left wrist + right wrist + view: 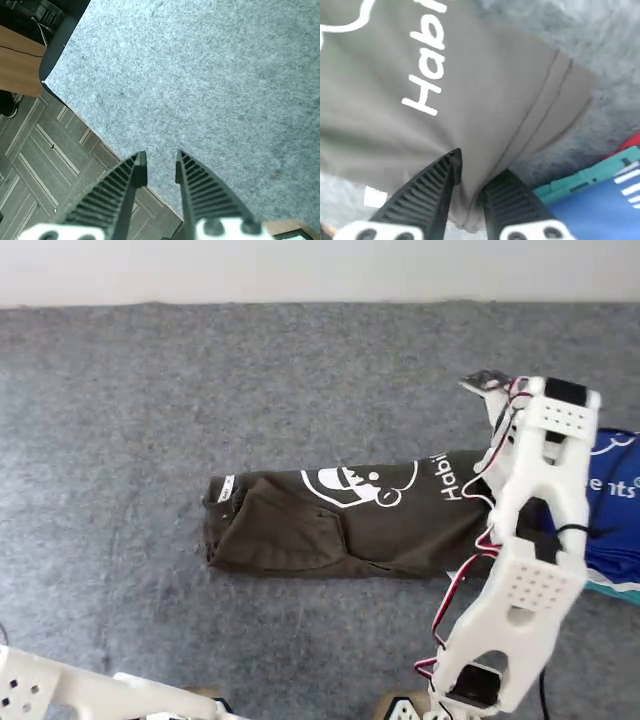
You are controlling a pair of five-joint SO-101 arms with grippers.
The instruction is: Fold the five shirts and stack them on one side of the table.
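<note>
Two arms work at your grey felt-covered bench (pixel 150 420), and the task's main piece, the olive shirt (pixel 340 525), lies across the middle of the high view, folded into a long band running left to right. Its neck label (pixel 227 490) sits at the left end and its white print (pixel 360 485) faces up along the upper edge. Your right arm (pixel 540 500) rises from the lower right of that frame and bends over the shirt's right end. In the right wrist view you can see the right claw (pixel 472 172) pressed onto the shirt near its stitched hem, with a ridge of olive cloth pinched between the two black ribbed fingers (pixel 427 195). Just beside that end, at the right edge of the high view, lies a blue shirt (pixel 615 495) with white lettering, resting on a teal garment (pixel 615 587) whose edge pokes out beneath it. You cannot tell from these views whether the olive hem touches the blue shirt. Your left arm (pixel 60 690) sits low in the bottom left corner of the high view, well apart from the shirts. Its left claw (pixel 160 162) hangs over bare felt near the bench edge, fingers parted by a narrow gap and holding nothing, with the wood-patterned floor (pixel 40 150) visible below.
</note>
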